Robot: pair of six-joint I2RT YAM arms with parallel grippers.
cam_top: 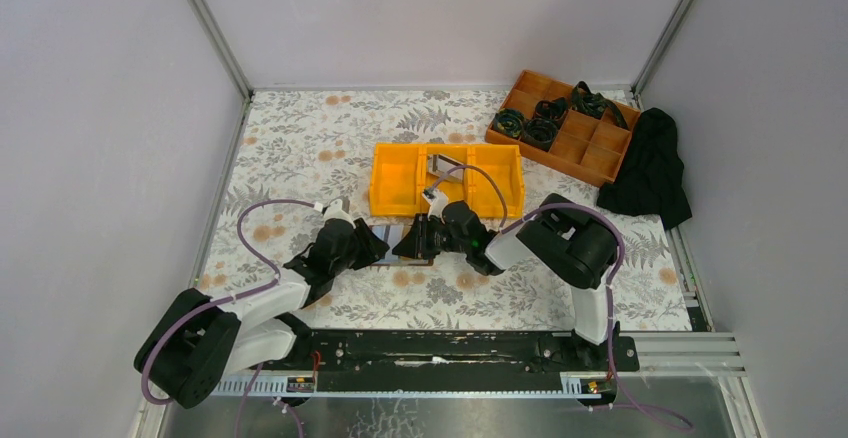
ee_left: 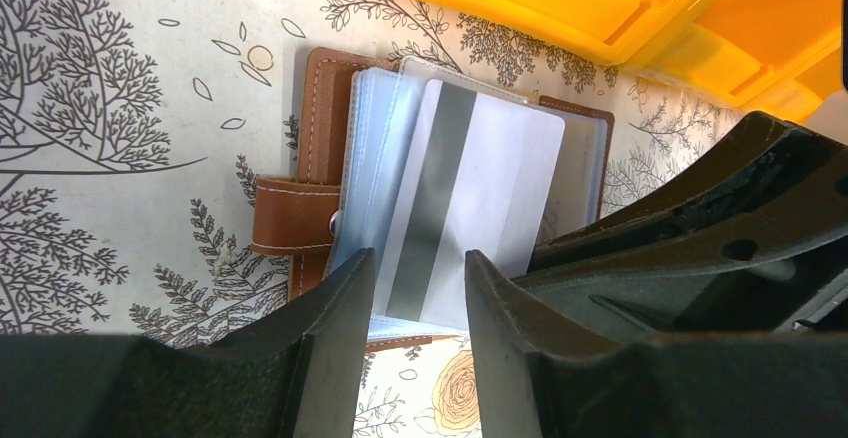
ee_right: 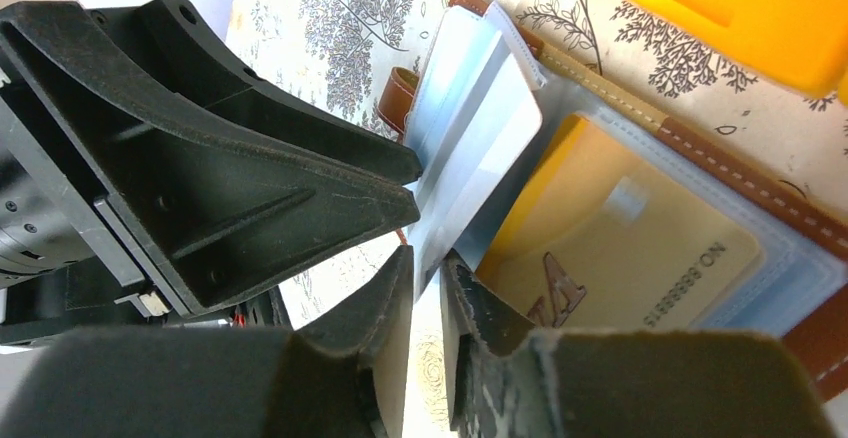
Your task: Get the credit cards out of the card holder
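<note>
A brown leather card holder (ee_left: pixel 320 118) lies open on the floral table, its clear sleeves fanned out. One silvery credit card (ee_left: pixel 490 198) with a dark stripe sticks out of the sleeves at a tilt. My right gripper (ee_right: pixel 428 263) is closing on a corner of this card (ee_right: pixel 480 148). Another credit card, gold-tan (ee_right: pixel 620 248), sits inside a sleeve of the holder (ee_right: pixel 740 183). My left gripper (ee_left: pixel 418 288) is open, its fingers standing either side of the striped card's near end and over the holder's edge. From above, both grippers (cam_top: pixel 365 243) (cam_top: pixel 418 240) meet at the holder (cam_top: pixel 390 238).
A yellow three-part bin (cam_top: pixel 447 176) stands just behind the holder, close to both grippers. A brown divided tray (cam_top: pixel 565 123) with black items sits at the back right, with a black cloth (cam_top: pixel 650 168) beside it. Walls enclose the table.
</note>
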